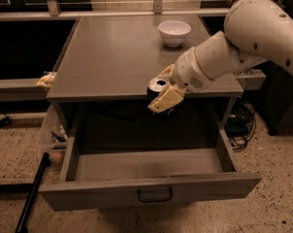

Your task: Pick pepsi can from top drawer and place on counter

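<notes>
The top drawer [151,191] stands pulled out under the counter [117,52], its inside showing no objects. My gripper [162,92] is shut on the pepsi can [157,87], a dark can with a silver top. It holds the can in the air at the counter's front edge, above the open drawer. The yellowish fingers [166,99] cover most of the can's body. The white arm reaches in from the upper right.
A white bowl [174,32] sits at the back right of the counter. Cables [239,125] lie on the floor to the right. A dark pole [32,193] leans at the lower left. A yellowish object [46,79] rests on the left ledge.
</notes>
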You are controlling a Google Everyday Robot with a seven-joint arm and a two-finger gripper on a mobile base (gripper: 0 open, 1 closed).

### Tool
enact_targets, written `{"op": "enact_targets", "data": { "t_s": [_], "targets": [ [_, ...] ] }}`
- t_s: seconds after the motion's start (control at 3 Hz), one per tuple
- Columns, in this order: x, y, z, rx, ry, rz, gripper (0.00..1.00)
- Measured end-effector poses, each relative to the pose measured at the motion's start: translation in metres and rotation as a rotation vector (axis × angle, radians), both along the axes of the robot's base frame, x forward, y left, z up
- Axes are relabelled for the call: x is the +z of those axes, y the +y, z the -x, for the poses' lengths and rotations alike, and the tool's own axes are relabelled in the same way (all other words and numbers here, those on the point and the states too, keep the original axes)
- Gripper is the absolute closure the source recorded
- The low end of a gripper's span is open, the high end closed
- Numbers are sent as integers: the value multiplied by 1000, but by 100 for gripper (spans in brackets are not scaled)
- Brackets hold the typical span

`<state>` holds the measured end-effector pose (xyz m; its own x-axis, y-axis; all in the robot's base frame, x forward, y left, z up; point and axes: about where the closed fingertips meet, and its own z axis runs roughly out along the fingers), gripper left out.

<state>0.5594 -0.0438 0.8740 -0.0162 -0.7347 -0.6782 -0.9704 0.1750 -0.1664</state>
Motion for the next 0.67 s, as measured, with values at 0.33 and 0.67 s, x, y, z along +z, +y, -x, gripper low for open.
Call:
{"op": "enact_targets", "data": {
  "t_s": [0.33,0.67],
  "targets": [
    [-1,0,0,0,1,1,100],
    [15,4,-13,-5,-24,-2,100]
  ]
}}
